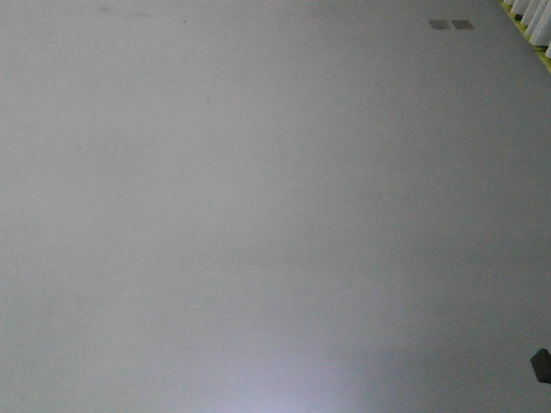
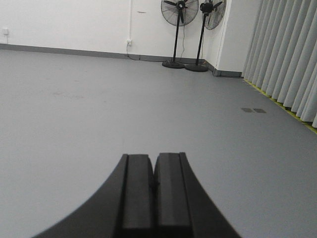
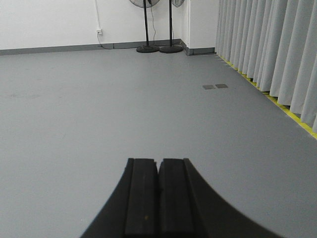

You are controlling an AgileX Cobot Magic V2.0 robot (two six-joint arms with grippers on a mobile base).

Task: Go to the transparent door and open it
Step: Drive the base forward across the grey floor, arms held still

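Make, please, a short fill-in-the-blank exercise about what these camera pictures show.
1. The left tool and the right tool are both ____ and hold nothing.
2. Two black pedestal ____ stand at the far wall.
3. In both wrist views the curtains hang on the ____ side.
Missing words: shut; fans; right.

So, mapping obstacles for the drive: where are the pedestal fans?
Both wrist views show the two pedestal fans side by side in the far corner, against the white wall, left of the grey curtains.
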